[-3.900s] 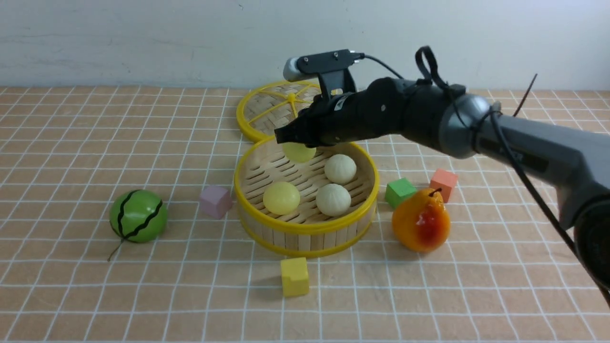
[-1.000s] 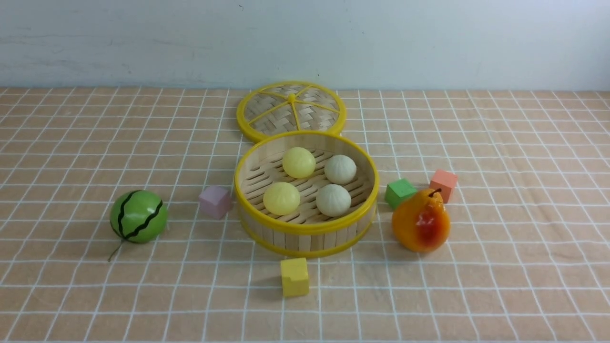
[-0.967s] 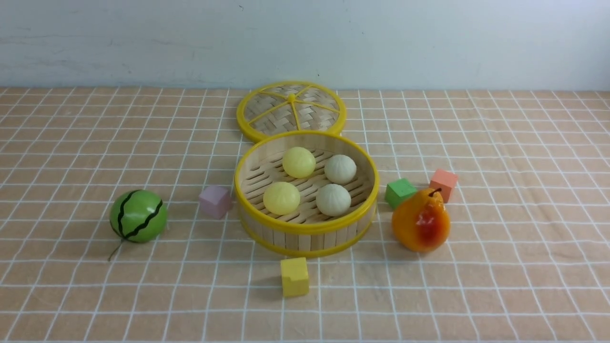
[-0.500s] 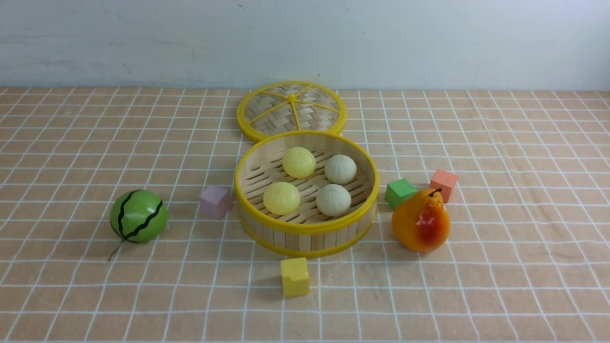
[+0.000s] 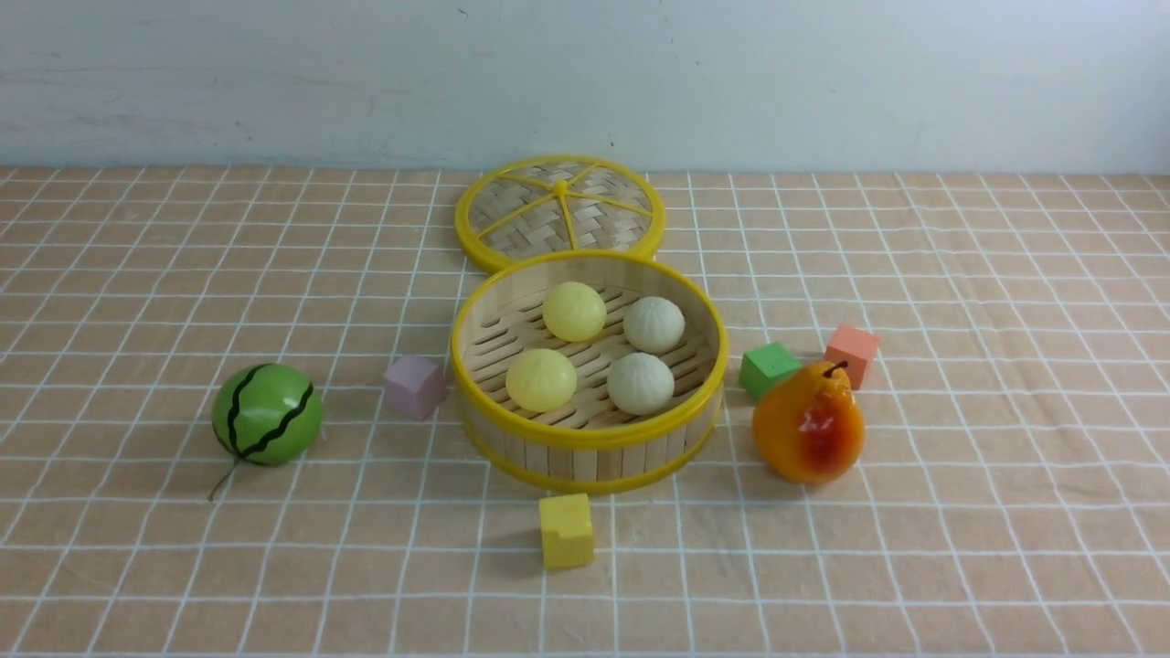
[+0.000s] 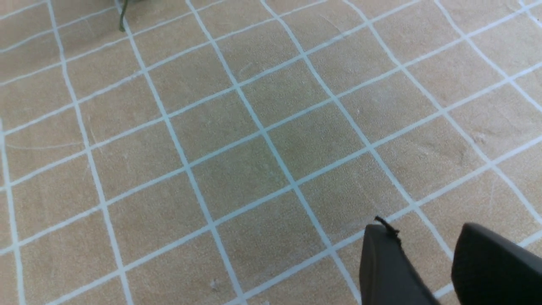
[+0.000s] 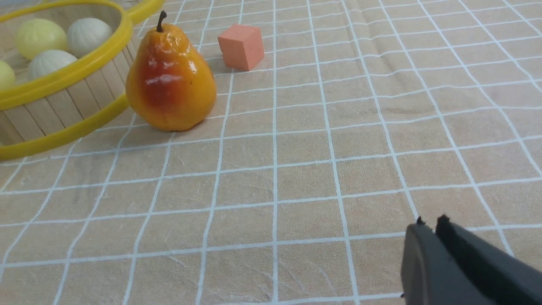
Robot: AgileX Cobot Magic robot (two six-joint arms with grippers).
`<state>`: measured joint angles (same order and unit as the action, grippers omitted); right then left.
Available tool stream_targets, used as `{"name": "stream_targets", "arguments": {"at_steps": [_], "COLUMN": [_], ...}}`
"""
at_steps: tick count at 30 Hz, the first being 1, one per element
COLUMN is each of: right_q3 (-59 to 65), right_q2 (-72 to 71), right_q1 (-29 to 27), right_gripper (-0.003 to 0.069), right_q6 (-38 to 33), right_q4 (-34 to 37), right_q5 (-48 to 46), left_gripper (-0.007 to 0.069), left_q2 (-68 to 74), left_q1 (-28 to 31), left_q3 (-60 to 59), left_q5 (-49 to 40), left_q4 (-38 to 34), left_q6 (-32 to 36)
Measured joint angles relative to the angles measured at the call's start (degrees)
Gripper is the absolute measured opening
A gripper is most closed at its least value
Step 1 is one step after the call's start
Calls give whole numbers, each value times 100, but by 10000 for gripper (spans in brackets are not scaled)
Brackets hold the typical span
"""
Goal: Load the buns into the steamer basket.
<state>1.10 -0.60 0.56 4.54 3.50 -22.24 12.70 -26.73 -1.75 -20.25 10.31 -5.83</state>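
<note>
Since a few seconds ago the right arm has left the steamer basket (image 5: 590, 437), and all four buns (image 5: 574, 311) now sit inside it, well away from both sets of fingers, so the task looks finished. The left gripper (image 6: 423, 262) hangs over bare cloth with its fingers apart and empty; the right gripper (image 7: 430, 228), beyond the pear (image 7: 170, 82), has fingers nearly together, empty. No writing or brand is readable.

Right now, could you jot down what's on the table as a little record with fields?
basket: round bamboo tray, lid off
buns: four inside the basket, two yellow, two whitish
lid: flat on the cloth behind the basket
pear: upright, to the basket's right
melon ball: far left
blocks: pink, yellow, green, orange
left gripper: open, empty
right gripper: shut, empty
</note>
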Motion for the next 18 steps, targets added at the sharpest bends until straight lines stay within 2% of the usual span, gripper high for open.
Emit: {"name": "stream_targets", "arguments": {"at_steps": [5,8,9,10,14,18], "right_q3": [0,0,0,0,0,0], "right_q2": [0,0,0,0,0,0], "right_q1": [0,0,0,0,0,0], "right_gripper": [32,32,32,32,32,33], "right_q6": [0,0,0,0,0,0], "right_q4": [0,0,0,0,0,0], "right_q5": [0,0,0,0,0,0], "left_gripper": [235,235,235,236,237,237], "left_q2": [-186,-502,-548,-707,-1275,-1331], "left_q1": [622,1487,1592,1947,2714,2879], "left_q3": [0,0,0,0,0,0], "left_q5": [926,1914,2025,2260,2328,1631], "left_q4": [-176,-726,-799,-1031,-1803,-2195], "left_q6": [0,0,0,0,-183,-717]}}
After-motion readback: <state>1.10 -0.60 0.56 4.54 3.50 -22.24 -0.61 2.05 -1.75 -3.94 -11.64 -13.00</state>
